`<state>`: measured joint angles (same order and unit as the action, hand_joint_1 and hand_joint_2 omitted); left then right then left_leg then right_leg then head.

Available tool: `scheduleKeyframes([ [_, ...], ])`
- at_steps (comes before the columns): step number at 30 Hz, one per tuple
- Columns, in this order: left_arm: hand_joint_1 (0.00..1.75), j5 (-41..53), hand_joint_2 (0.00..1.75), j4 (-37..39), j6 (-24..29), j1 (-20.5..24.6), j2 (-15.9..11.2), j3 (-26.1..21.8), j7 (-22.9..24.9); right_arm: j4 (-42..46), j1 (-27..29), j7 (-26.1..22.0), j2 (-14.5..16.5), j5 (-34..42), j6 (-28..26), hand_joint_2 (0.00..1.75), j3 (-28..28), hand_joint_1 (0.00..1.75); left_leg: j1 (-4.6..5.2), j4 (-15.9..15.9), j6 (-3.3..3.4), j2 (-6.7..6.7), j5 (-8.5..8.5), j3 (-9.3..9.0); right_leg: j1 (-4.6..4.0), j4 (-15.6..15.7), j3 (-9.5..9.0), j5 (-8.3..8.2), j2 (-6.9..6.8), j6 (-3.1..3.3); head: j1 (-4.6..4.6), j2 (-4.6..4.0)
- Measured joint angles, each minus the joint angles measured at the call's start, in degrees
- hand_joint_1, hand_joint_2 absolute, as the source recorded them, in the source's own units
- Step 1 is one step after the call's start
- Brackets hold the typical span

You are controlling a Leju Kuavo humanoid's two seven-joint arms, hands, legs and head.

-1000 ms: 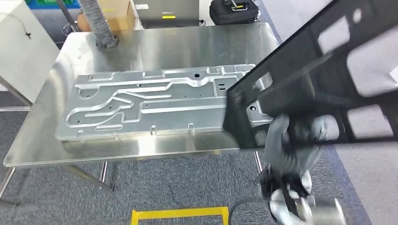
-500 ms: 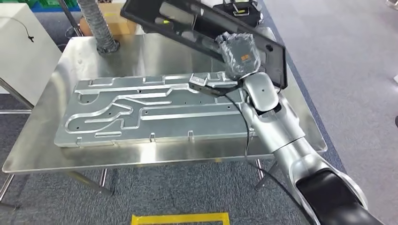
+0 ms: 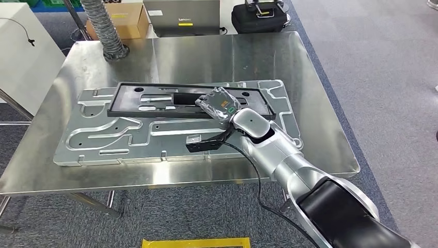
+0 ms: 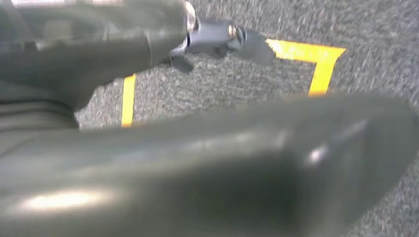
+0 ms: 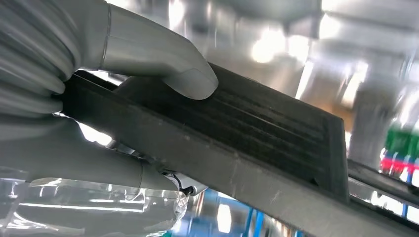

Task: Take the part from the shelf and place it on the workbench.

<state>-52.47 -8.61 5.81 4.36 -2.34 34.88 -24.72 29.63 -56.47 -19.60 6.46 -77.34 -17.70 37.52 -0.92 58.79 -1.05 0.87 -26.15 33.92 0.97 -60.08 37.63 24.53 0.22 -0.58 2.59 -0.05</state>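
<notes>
While above metal plate (image 3: 103, 147), black part (image 3: 129, 106) gripped by R hand (image 3: 219, 105), fingers (image 5: 168, 69) clamped

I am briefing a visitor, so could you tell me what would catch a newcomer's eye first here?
The black frame held above the far side of the big grooved metal plate on the steel table. The right hand grips the frame's near edge, thumb pressed on its ribbed face in the right wrist view.

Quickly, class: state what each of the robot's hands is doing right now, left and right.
Left hand: open and almost still.
Right hand: grips the black frame part above the metal plate.
</notes>
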Motion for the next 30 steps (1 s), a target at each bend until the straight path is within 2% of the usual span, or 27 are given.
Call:
scheduleKeyframes([
  [2,0.00,0.25,0.00,0.00,-0.09,-0.15,-0.01,0.43,-0.72,-2.28,0.90,-2.17,0.09,2.52,2.04,1.75,0.16,1.75,-0.19,0.34,-0.53,-0.15,-0.59,0.09,0.08,0.28,-0.34,0.03,-0.04,0.78,0.00,-0.01],
  [3,0.00,0.38,0.00,0.00,-0.10,-0.14,-0.04,0.66,-0.97,-3.26,1.25,-3.02,0.06,3.43,2.81,1.75,0.21,1.75,-0.24,1.79,-0.76,-0.27,-1.51,0.66,0.17,0.49,-0.57,0.02,-0.04,1.14,0.01,-0.01],
  [4,0.00,0.48,0.00,0.00,-0.08,-0.09,-0.09,0.85,-1.14,-4.12,1.53,-3.69,0.03,3.98,3.27,1.75,0.26,1.75,-0.29,4.43,-0.94,-0.40,-2.89,1.82,0.24,0.63,-0.83,0.05,-0.04,1.44,0.02,-0.01],
  [6,0.00,0.51,0.00,0.00,-0.04,0.04,-0.20,1.07,-1.31,-5.59,1.95,-4.52,-0.04,4.43,3.65,1.75,0.44,1.75,-0.30,11.91,-1.17,-0.48,-5.90,5.35,0.12,0.67,-1.27,0.29,-0.04,1.78,0.02,-0.01],
  [7,0.00,0.52,0.00,0.00,-0.02,0.06,-0.23,1.12,-1.33,-6.16,2.11,-4.69,-0.05,4.49,3.87,1.75,0.56,1.75,-0.31,14.73,-1.21,-0.49,-6.58,6.83,0.06,0.67,-1.50,0.40,-0.04,1.84,0.02,-0.01],
  [8,0.00,0.53,0.00,0.00,-0.02,0.07,-0.24,1.18,-1.33,-6.66,2.21,-4.73,-0.08,4.62,4.18,1.75,0.67,1.75,-0.31,15.61,-1.19,-0.49,-6.20,7.44,0.02,0.67,-1.73,0.52,-0.04,1.84,0.02,-0.01],
  [9,0.00,0.54,0.00,0.00,-0.02,0.09,-0.25,1.25,-1.34,-7.12,2.29,-4.70,-0.14,4.81,4.49,1.75,0.77,1.75,-0.31,14.15,-1.10,-0.49,-4.80,6.90,-0.01,0.67,-1.96,0.62,-0.04,1.77,0.02,0.00],
  [11,0.00,0.50,0.87,0.00,-0.04,0.14,-0.27,1.43,-1.40,-7.85,2.46,-4.43,-0.39,5.37,4.76,0.87,0.87,0.87,-0.32,6.64,-0.84,-0.48,-1.12,3.34,-0.03,0.67,-2.45,0.85,-0.05,1.43,0.02,-0.01],
  [13,0.00,0.42,1.75,0.00,-0.16,0.19,-0.28,1.56,-1.51,-8.48,2.77,-4.01,-0.81,5.93,4.47,0.00,0.88,0.00,-0.13,1.07,-0.38,-0.45,0.57,0.47,-0.22,0.71,-2.73,0.97,-0.07,0.80,0.01,-0.01],
  [15,0.00,0.39,1.75,0.00,-0.32,0.19,-0.27,1.72,-1.57,-9.02,3.13,-3.67,-1.22,6.45,4.26,0.00,0.86,0.00,0.18,0.15,0.28,-0.44,0.65,-0.04,-0.36,1.00,-2.90,0.80,0.01,0.06,0.00,0.00],
  [17,0.00,0.55,0.87,0.00,-0.29,0.22,-0.25,2.01,-1.58,-9.38,3.42,-3.37,-1.56,6.89,3.95,0.00,0.84,0.00,0.11,-0.22,1.05,-0.62,1.00,-0.18,-0.26,0.91,-2.96,0.98,0.09,-0.65,0.00,-0.01],
  [19,0.00,0.78,0.00,0.00,0.18,0.32,-0.20,2.33,-1.82,-9.67,3.90,-3.08,-1.81,7.82,2.42,0.00,0.76,0.00,-0.02,-0.66,1.84,-0.88,1.39,-0.24,-0.21,-2.46,-1.52,3.38,0.08,-1.11,-0.01,-0.02],
  [21,0.00,0.73,0.00,0.00,0.75,0.32,-0.17,2.48,-2.43,-9.81,4.86,-3.64,-1.91,10.23,-0.42,0.00,0.11,0.00,0.15,-0.72,2.31,-1.03,1.56,0.01,-0.23,-9.65,1.73,7.21,0.04,-1.26,-0.01,-0.01],
  [22,0.00,0.62,0.00,0.00,0.92,0.28,-0.17,2.49,-2.71,-9.80,5.46,-4.60,-1.92,12.28,-1.96,0.00,-0.58,0.00,0.28,-0.70,2.42,-1.04,1.63,0.16,-0.24,-12.83,3.16,8.41,0.03,-1.26,-0.01,-0.01],
  [23,0.00,0.51,0.00,0.00,1.07,0.24,-0.17,2.50,-2.87,-9.61,6.10,-6.51,-1.92,15.18,-3.44,0.00,-1.57,0.00,0.42,-0.67,2.50,-1.02,1.68,0.26,-0.25,-14.34,3.75,8.60,0.03,-1.18,-0.01,-0.01],
  [24,0.00,0.44,0.00,0.00,1.17,0.20,-0.16,2.51,-2.94,-9.19,6.73,-9.01,-1.91,18.63,-4.74,0.00,-2.84,0.00,0.57,-0.62,2.54,-0.97,1.71,0.33,-0.28,-13.71,3.29,7.77,0.03,-0.99,-0.01,-0.01],
  [25,0.00,0.43,0.00,0.00,1.26,0.18,-0.14,2.54,-2.93,-8.35,7.26,-11.86,-1.91,22.69,-5.65,0.00,-4.40,0.00,0.71,-0.56,2.56,-0.92,1.73,0.36,-0.36,-10.98,1.77,6.13,0.03,-0.68,-0.01,-0.01],
  [27,0.00,0.46,0.00,0.00,1.35,0.26,-0.02,2.65,-2.75,-4.50,8.38,-16.92,-1.93,32.55,-5.72,0.00,-7.82,0.00,1.07,-0.35,2.45,-0.87,1.73,0.46,-0.70,-3.18,-2.25,3.06,-0.07,0.21,-0.01,0.00],
  [28,0.00,0.48,0.00,0.00,1.38,0.33,0.03,2.75,-2.58,-1.36,9.11,-18.42,-2.07,37.91,-4.99,0.00,-9.33,0.00,1.17,-0.25,2.29,-0.88,1.76,0.59,-0.88,-0.45,-3.53,2.25,-0.15,0.48,-0.01,0.00],
  [30,0.00,0.46,0.00,0.00,1.50,0.40,0.11,3.03,-2.24,6.92,11.08,-19.70,-2.99,48.75,-2.84,0.00,-11.48,0.00,1.23,-0.20,1.78,-0.92,1.89,0.82,-1.14,1.27,-4.11,1.95,-0.27,0.72,0.00,0.00],
])
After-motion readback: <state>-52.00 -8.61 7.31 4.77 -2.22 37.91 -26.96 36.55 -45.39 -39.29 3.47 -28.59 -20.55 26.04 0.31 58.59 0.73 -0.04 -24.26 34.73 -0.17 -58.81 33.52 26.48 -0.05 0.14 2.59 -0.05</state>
